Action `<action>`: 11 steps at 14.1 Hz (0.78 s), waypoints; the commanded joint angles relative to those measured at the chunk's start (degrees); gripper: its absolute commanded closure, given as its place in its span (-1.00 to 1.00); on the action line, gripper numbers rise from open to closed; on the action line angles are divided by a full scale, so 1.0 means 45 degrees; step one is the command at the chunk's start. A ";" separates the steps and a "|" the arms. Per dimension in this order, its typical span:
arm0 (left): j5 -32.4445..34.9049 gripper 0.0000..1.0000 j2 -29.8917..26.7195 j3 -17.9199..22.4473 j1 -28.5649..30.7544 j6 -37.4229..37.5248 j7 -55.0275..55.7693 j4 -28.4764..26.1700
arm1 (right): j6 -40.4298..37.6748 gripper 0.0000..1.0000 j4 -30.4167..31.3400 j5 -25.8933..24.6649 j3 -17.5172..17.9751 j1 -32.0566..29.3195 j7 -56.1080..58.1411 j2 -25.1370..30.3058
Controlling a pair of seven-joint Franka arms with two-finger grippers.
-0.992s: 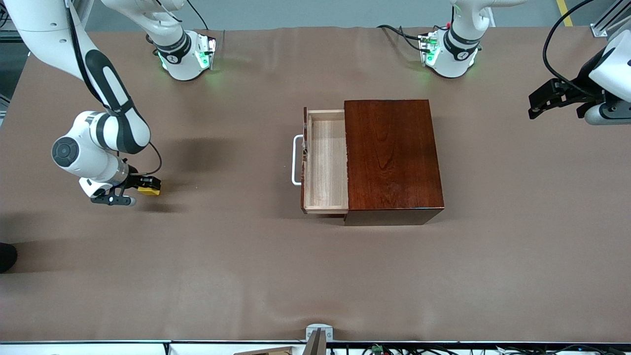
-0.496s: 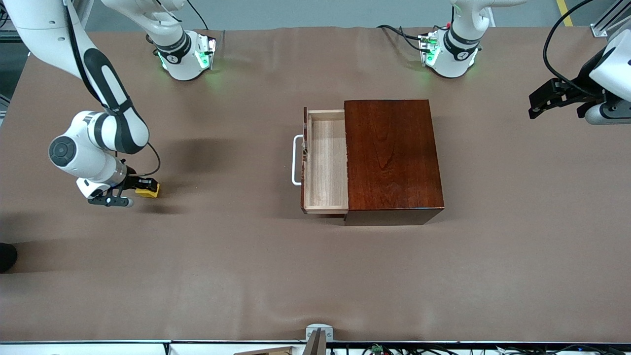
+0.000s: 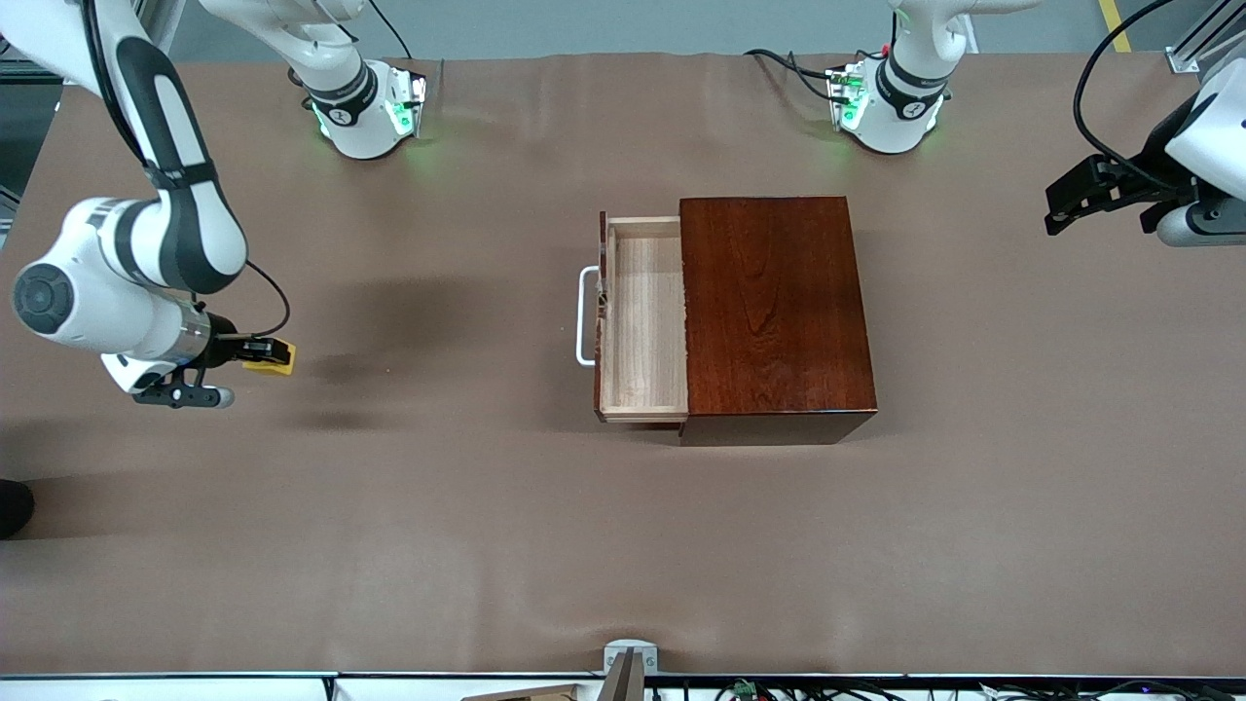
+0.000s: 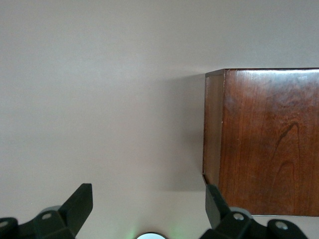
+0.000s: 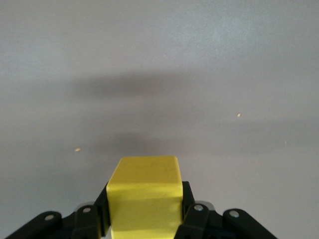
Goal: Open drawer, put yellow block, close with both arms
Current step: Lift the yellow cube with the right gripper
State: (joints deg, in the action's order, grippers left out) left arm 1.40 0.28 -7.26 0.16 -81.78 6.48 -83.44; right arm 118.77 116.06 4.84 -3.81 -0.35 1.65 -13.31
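Now I'm seeing the drawer (image 3: 642, 316) at frame center standing pulled out, its tray bare. My right claw (image 3: 261, 352) is clamping the yellow block (image 3: 274, 357) above the counter (image 3: 487, 535) at middle left; my left claw (image 3: 1066, 204), upper right, is waiting spread wide.

No legible text or labels

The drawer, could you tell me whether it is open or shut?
Open: the drawer sticks out of the box, its empty wooden tray showing.
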 commanded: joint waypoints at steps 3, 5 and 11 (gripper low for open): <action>-0.0253 -1.00 -0.0237 -0.0087 0.0200 -0.0011 -0.0130 -0.0169 | -0.1138 1.00 -0.0419 0.0136 0.0045 0.1130 -0.2469 0.0808; -0.0253 -1.00 -0.0238 -0.0087 0.0219 -0.0011 -0.0130 -0.0169 | -0.1354 1.00 -0.0439 0.0136 0.0104 0.1599 -0.3874 0.1082; -0.0253 -1.00 -0.0316 -0.0047 0.0219 0.0009 -0.0111 -0.0208 | -0.1843 1.00 -0.0731 0.0194 0.0416 0.3571 -0.9086 0.1396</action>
State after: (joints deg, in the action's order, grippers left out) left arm 1.40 0.28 -7.16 0.28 -81.78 6.48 -83.44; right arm 112.00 113.34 5.43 -2.31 13.16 -31.77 -8.38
